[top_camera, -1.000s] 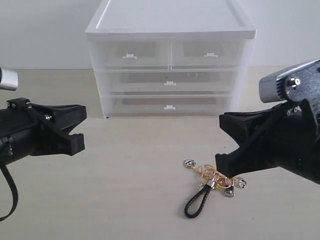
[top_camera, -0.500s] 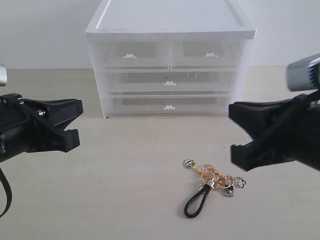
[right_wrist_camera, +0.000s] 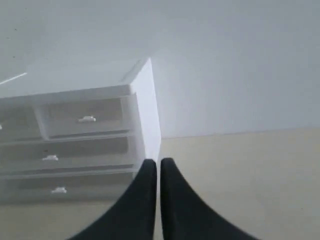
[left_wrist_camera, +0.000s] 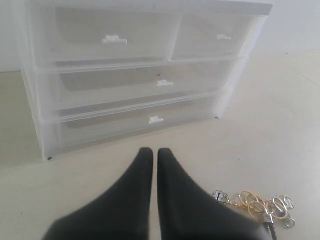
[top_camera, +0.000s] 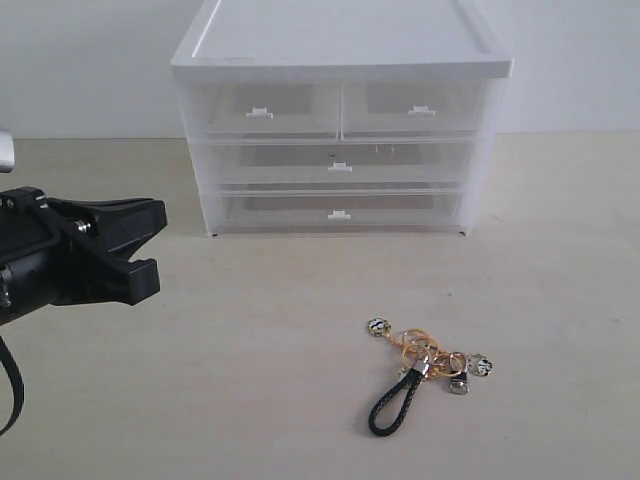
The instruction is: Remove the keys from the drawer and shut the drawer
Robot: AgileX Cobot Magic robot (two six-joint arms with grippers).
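Observation:
The keys [top_camera: 428,360], gold rings with a black braided loop and small round charms, lie on the table in front of the unit, right of centre. They also show beside my left gripper's fingers as keys [left_wrist_camera: 255,205]. The drawer [top_camera: 340,160], the upper full-width translucent one with a white tab handle, sits pushed in flush; it appears too as the drawer [left_wrist_camera: 125,87] and the drawer [right_wrist_camera: 75,152]. My left gripper [top_camera: 158,248] hovers at the left, well short of the unit, shut and holding nothing [left_wrist_camera: 150,150]. My right gripper [right_wrist_camera: 159,161] is shut and empty, outside the exterior view.
The white drawer unit [top_camera: 340,50] stands at the back centre, with two half-width drawers on top and a like full-width bottom drawer [top_camera: 340,212], all pushed in. Beige table surface [top_camera: 250,350] spreads in front of it.
My right arm has pulled away to the right, out of the exterior view, leaving the keys lying uncovered. My left gripper stayed almost in place.

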